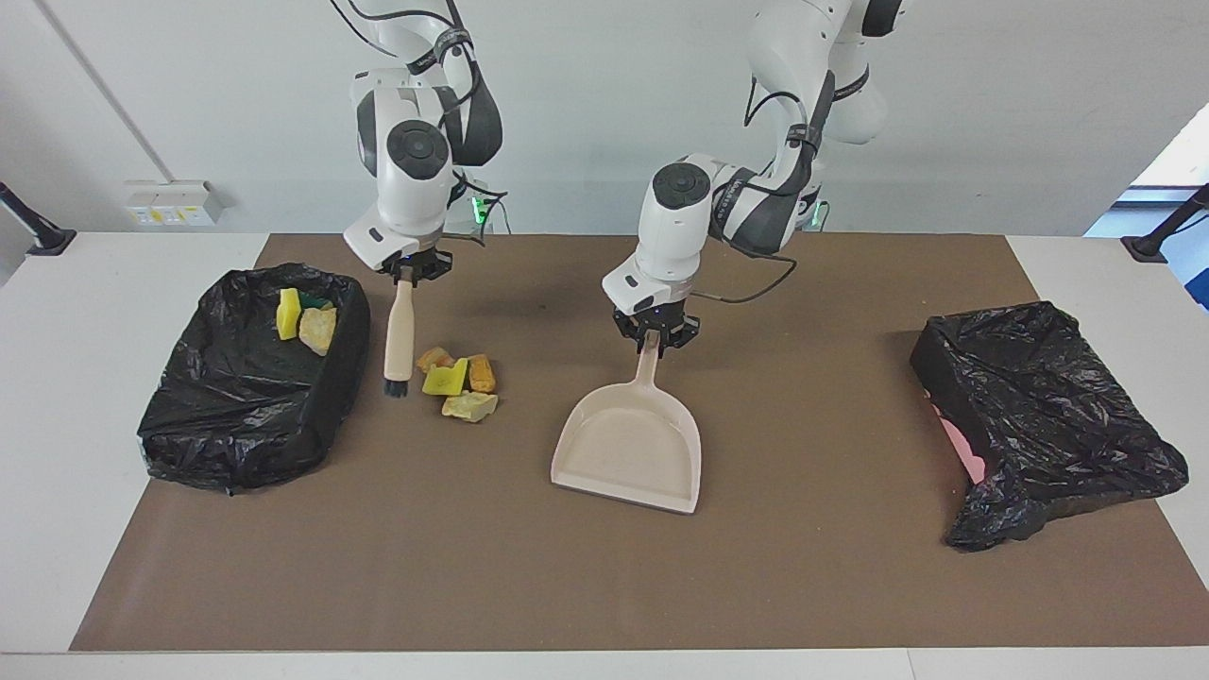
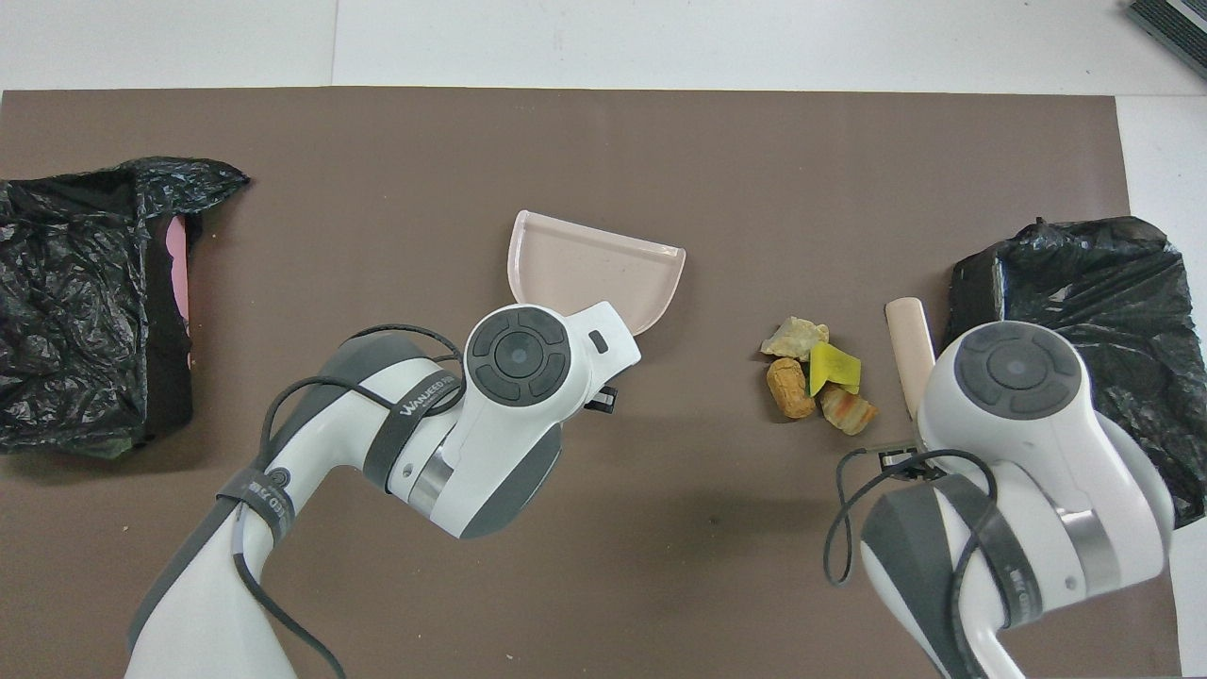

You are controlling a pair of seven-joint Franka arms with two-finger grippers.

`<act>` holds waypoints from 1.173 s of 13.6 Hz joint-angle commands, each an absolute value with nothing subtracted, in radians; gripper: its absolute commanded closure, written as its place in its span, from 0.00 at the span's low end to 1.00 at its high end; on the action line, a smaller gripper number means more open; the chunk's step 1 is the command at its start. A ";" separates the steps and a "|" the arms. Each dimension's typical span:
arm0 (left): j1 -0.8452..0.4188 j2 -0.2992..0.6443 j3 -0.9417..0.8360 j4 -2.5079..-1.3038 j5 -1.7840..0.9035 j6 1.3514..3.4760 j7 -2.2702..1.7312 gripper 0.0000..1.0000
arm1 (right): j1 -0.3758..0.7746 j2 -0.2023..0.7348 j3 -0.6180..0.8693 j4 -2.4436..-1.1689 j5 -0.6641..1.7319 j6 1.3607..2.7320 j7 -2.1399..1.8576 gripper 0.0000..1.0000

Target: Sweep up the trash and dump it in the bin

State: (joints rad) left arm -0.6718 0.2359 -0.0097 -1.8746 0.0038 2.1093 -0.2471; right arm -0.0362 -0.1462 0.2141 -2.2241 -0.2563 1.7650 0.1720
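Left claw (image 1: 654, 342) clamps the dustpan (image 1: 631, 449) handle, right claw (image 1: 408, 272) the brush (image 1: 399, 335) handle, beside four trash (image 1: 458, 376) chunks mid-worktop, three already in the bin (image 1: 247, 430); they look light and spongy, better swept than pinched.
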 commanded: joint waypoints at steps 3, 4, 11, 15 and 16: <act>-0.652 0.193 -0.006 -1.881 0.101 2.020 0.132 1.00 | -0.044 -0.118 0.233 -2.275 -0.253 1.819 0.132 1.00; -0.637 0.192 -0.006 -1.887 0.101 2.002 0.241 1.00 | -0.043 -0.118 0.233 -2.276 -0.241 1.822 0.126 1.00; -0.643 0.181 -0.006 -1.913 0.156 1.970 0.577 1.00 | 0.029 -0.104 0.233 -2.375 -0.080 1.973 0.164 1.00; -0.663 0.195 -0.011 -1.916 0.216 1.948 0.675 1.00 | 0.093 -0.097 0.233 -2.370 0.067 2.034 0.183 1.00; -0.670 0.192 -0.011 -1.920 0.221 1.938 0.676 1.00 | 0.100 -0.091 0.233 -2.367 0.122 2.060 0.176 1.00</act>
